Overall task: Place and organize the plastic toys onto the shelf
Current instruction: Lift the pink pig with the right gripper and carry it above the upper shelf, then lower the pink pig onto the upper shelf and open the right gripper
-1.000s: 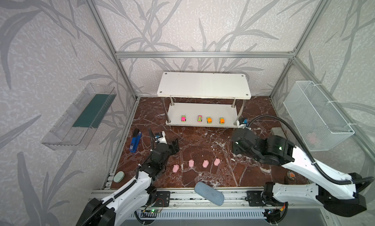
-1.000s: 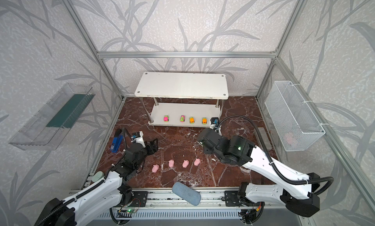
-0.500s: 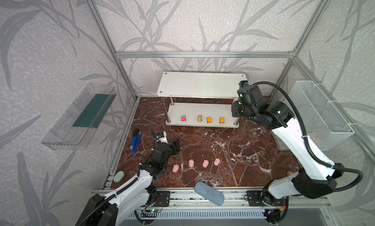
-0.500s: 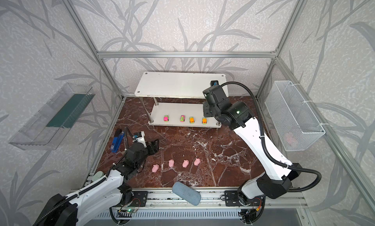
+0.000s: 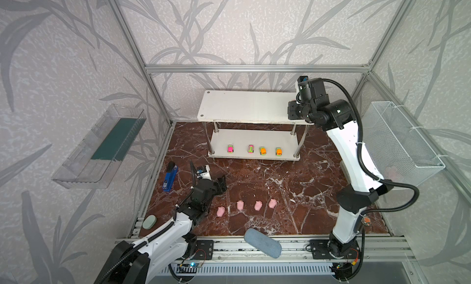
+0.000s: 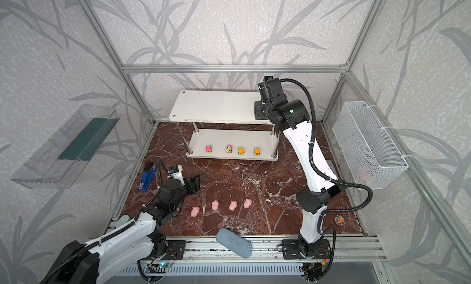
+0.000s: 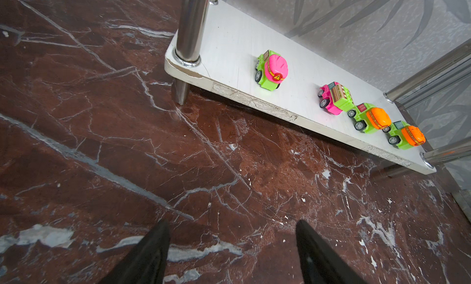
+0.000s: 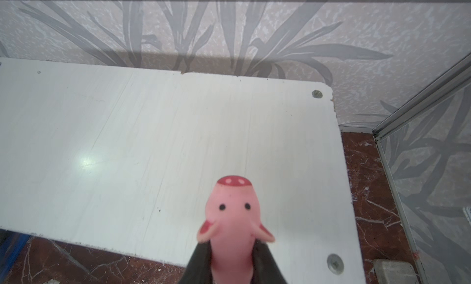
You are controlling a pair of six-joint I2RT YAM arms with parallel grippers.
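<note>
The red-brown marble tabletop carries a white 2-tier shelf with chrome posts. The right end effector is clamped on a pale-pink plastic pig, held snout-forward over the top board's right end, probably so pigs get their own tier. The left end effector hovers with its fingers apart beside 4 pink pigs on the tabletop. 4 tiny toy cars line the lower board.

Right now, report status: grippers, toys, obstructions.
Right gripper shut on pig over shelf top board. Left gripper open, empty. Four pigs on floor, four cars on lower board. Nothing blocking the drop.
</note>
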